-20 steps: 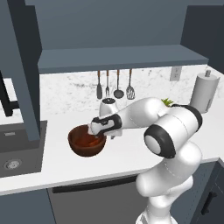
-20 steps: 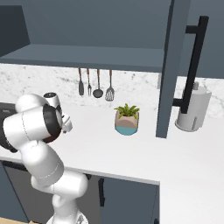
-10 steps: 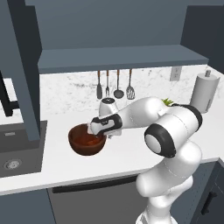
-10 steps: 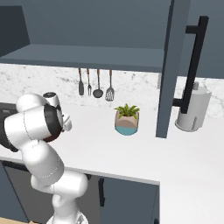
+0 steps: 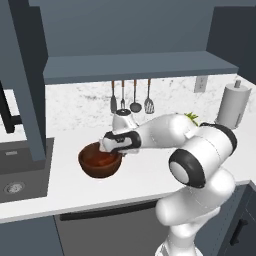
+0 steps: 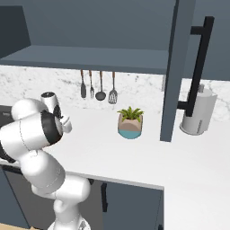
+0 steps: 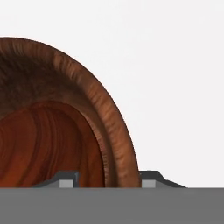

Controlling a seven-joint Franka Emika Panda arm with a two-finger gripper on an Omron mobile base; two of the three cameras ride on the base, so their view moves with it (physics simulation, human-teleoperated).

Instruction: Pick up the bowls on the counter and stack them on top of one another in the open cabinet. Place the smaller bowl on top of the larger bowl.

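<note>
Dark-brown wood caught the eye first in the left base view: the larger bowl (image 5: 100,160) sat on the counter (image 5: 145,175) between the sink (image 5: 20,170) and the arm, with a reddish inner surface that looked like the smaller bowl (image 5: 99,159) already nested inside it. The gripper (image 5: 116,150) hung over the bowl's far right rim.

In the right base view, the plant pot (image 6: 130,123) and paper towel roll (image 6: 196,114) stood on the counter, well apart from the arm, beside the open cabinet (image 6: 173,72) door panel.

In the hand view, the two fingertips (image 7: 65,180) straddled the dark rim, one inside and one outside, not visibly pressed against the wood; whether they had clamped yet could not be told. A thin, curved rim pinched on one side could slip or tip the bowl when lifted, and the inner bowl might slide out.
</note>
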